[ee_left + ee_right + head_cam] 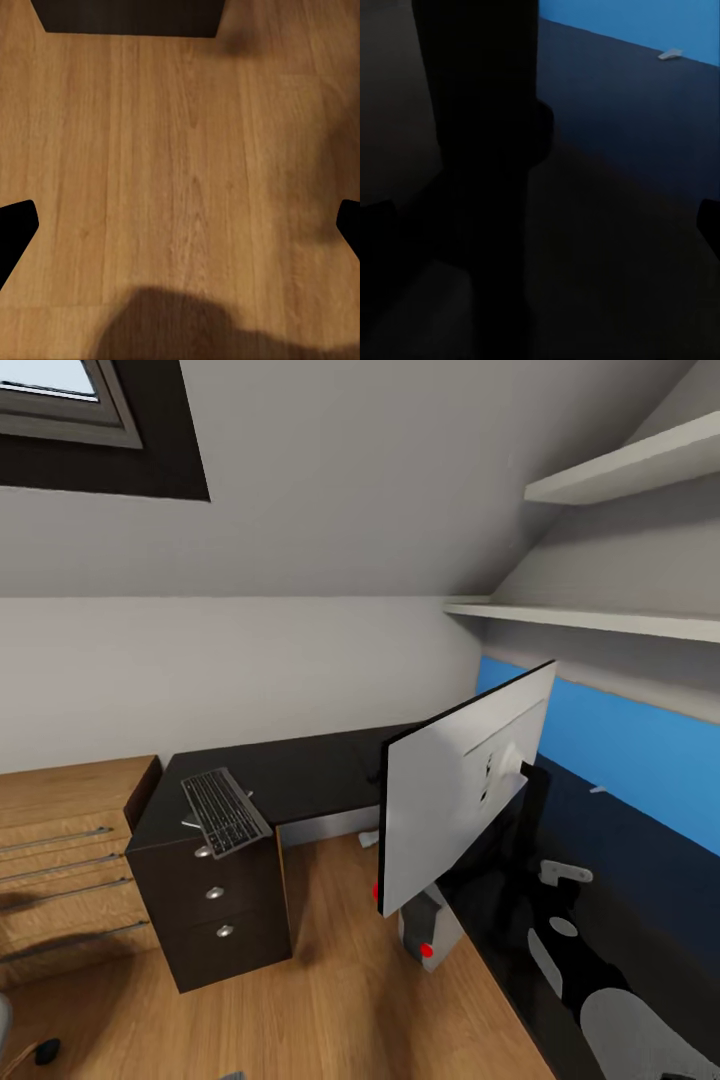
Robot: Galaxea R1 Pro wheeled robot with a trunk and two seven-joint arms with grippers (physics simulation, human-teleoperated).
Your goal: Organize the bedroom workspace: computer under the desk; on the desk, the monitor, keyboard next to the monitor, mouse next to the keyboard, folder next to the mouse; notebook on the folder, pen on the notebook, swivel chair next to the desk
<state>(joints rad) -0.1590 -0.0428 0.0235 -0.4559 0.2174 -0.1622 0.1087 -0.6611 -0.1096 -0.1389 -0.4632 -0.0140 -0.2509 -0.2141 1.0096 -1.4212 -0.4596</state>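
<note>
Left pincer (180, 225) spread over wood floor (180, 150) — no writing legible.

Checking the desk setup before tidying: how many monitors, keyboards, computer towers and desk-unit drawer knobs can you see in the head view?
Monitors: 1, the monitor seen from its white back
Keyboards: 1, the keyboard overhanging the desk edge
Computer towers: 1, the computer
Drawer knobs: 3, first knob
Total: 6

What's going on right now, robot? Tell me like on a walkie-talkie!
Left gripper open over bare wood floor. Right gripper beside monitor, state unclear. Monitor tilted above desk. Keyboard overhangs the drawer end.
</note>
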